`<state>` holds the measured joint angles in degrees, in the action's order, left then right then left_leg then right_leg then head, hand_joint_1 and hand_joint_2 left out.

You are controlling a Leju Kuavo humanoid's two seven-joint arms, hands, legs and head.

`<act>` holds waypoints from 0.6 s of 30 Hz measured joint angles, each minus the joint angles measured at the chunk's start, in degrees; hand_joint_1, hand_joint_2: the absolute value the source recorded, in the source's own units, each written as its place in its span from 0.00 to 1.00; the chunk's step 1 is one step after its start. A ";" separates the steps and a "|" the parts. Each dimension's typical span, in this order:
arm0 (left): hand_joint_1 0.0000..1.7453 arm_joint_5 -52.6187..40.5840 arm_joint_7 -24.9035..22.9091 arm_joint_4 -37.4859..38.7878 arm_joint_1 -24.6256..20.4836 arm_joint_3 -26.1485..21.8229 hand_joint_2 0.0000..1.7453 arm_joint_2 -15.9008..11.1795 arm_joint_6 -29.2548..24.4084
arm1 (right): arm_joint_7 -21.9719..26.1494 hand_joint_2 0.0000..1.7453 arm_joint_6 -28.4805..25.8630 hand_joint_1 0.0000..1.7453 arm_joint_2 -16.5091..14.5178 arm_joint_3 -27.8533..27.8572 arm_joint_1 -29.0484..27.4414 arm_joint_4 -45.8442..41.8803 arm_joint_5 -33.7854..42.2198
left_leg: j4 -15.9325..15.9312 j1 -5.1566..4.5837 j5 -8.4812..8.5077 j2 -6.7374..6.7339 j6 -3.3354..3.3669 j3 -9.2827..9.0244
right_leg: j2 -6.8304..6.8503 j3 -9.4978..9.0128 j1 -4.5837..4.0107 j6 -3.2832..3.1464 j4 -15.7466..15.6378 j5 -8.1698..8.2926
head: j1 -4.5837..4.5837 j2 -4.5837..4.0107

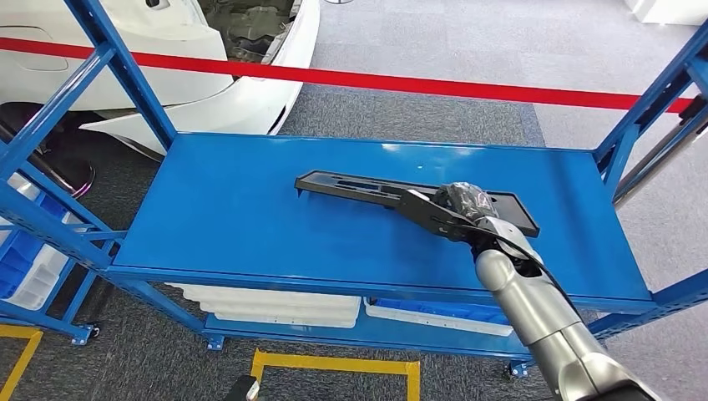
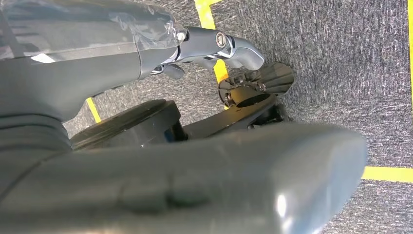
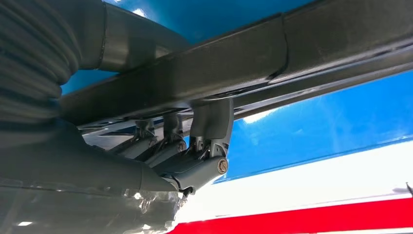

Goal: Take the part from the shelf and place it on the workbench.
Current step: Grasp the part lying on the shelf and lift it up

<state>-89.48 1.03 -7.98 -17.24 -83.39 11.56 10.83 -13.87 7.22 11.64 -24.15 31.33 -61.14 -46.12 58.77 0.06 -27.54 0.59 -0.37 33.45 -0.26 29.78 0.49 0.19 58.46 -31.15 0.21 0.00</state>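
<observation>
The part (image 1: 392,194), a long flat black plastic piece, lay on the blue shelf (image 1: 234,217) top, running from the shelf's middle toward its right end and sitting nearer the back edge than the front one. And there was the right hand (image 1: 455,210), right on it! It sat at the part's right-hand half, reaching in from the shelf's front edge on its silver arm (image 1: 543,317). From the right wrist view the grip was plain: the dark fingers (image 3: 209,131) hooked over one side of the part's black bar (image 3: 234,63) while the thick grey thumb (image 3: 131,44) pressed from the other side, so the hand was clasped around the part, with the blue shelf surface showing just behind it. Whether the part was off the shelf or resting on it could not be told. The left hand (image 2: 214,46) hung low over grey carpet (image 2: 341,73) crossed by yellow floor tape (image 2: 387,173), its fingers loosely curled with nothing in them. Below the shelf top, on the lower level, sat white trays (image 1: 275,305). Behind the shelf a red barrier tape (image 1: 417,82) stretched across, and beyond the shelf's back left corner stood a white car body (image 1: 192,75).
</observation>
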 joint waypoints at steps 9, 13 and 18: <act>0.00 0.05 0.16 0.00 0.01 -0.17 0.00 0.00 -0.23 | 0.03 1.00 -0.06 1.00 0.06 0.01 0.00 -0.60 -0.03 | 0.01 -0.01 0.00 0.00 0.00 -0.08 | 0.00 -0.10 0.00 0.00 0.00 0.01 | -0.01 0.00; 0.00 -0.13 1.91 0.00 0.16 -0.42 0.00 -0.04 -0.28 | -0.65 1.00 -0.01 1.00 0.64 0.60 0.04 -3.88 -0.59 | 0.03 -0.03 0.00 0.00 0.00 -0.08 | 0.01 -0.08 0.03 0.01 0.00 0.02 | -0.02 0.00; 0.00 -0.36 4.15 0.00 0.64 -0.47 1.00 -0.22 0.11 | -1.10 1.00 2.20 1.00 2.55 2.81 2.09 -11.80 -1.39 | 0.03 -0.05 0.00 0.00 0.00 -0.07 | 0.00 -0.05 0.05 0.02 0.00 0.02 | 0.03 0.00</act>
<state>-89.84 5.18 -7.98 -16.60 -83.86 11.34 10.94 -14.98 9.42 14.19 -21.34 33.42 -72.94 -47.52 58.80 0.00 -27.53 0.59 -0.36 33.38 -0.26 29.73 0.55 0.21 58.47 -31.13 0.24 0.00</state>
